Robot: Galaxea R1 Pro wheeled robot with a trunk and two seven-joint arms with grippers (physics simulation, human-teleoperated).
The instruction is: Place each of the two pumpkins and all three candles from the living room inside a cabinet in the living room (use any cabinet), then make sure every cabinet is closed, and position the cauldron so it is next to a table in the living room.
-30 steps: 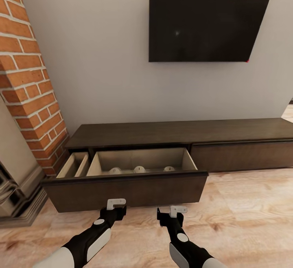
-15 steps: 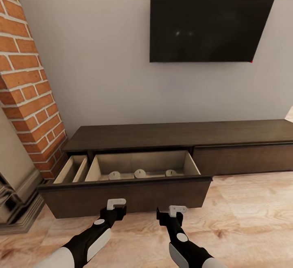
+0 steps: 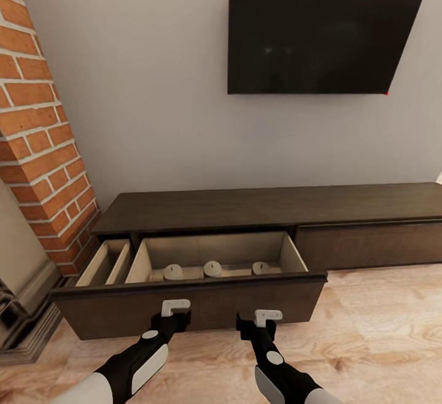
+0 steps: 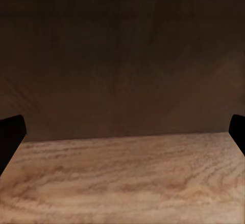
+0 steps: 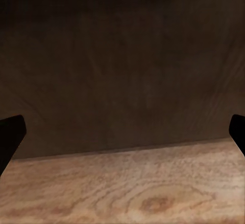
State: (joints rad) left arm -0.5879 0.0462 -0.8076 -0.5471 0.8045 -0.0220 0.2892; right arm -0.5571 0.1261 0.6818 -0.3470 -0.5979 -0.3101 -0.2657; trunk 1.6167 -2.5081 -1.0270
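Just before the drawer front (image 3: 190, 315), left pincer (image 3: 175, 313) & right pincer (image 3: 261, 322) are held spread wide, empty. Three candles (image 3: 212, 268) are seen inside the cabinet (image 3: 270, 204)'s pulled-out drawer. Closing step judged in hand; a fwd push w/ both is called for.

You see the cabinet (image 3: 264, 206) standing on the wooden floor (image 3: 380, 336), its left drawer (image 3: 190, 309) pulled out; three candles (image 3: 212, 268) sit in a row on the drawer's bottom.
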